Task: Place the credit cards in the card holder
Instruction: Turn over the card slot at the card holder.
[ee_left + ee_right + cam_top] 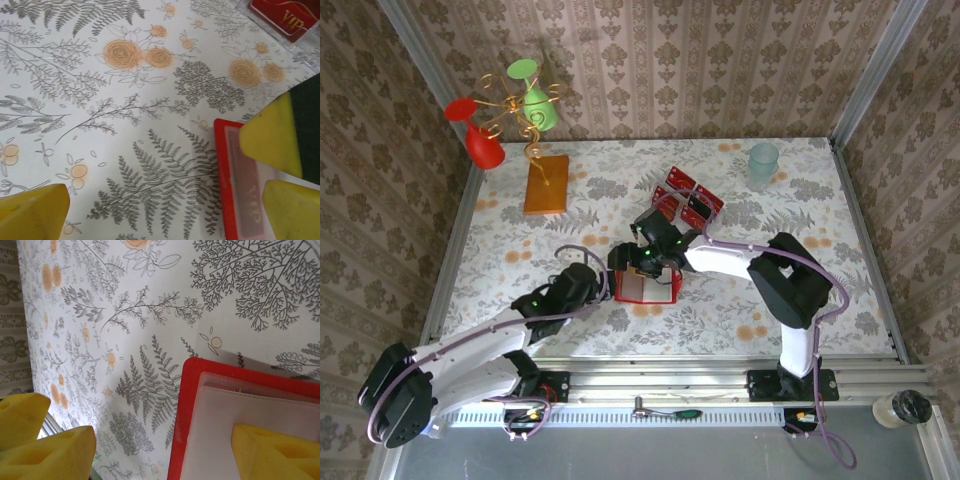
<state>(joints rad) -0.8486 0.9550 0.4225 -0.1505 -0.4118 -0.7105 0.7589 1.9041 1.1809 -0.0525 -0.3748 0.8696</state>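
The card holder [646, 287] lies open on the table, with a red rim and a pale inside. Several red credit cards [686, 197] lie in a cluster behind it. My left gripper [604, 284] is open at the holder's left edge, and in the left wrist view its right finger [292, 210] rests over the holder [224, 175]. A faint VIP card shows through the pale pocket [252, 200]. My right gripper [652, 262] is open above the holder's far side. One of its fingers [275, 452] is above the pale inside [235, 415]. Another red VIP card [282, 17] lies beyond.
An orange-brown slab [546, 184] lies at the back left, next to a wire stand with red and green cups [510, 110]. A pale green cup [763, 160] stands at the back right. Patterned walls close in the table on three sides.
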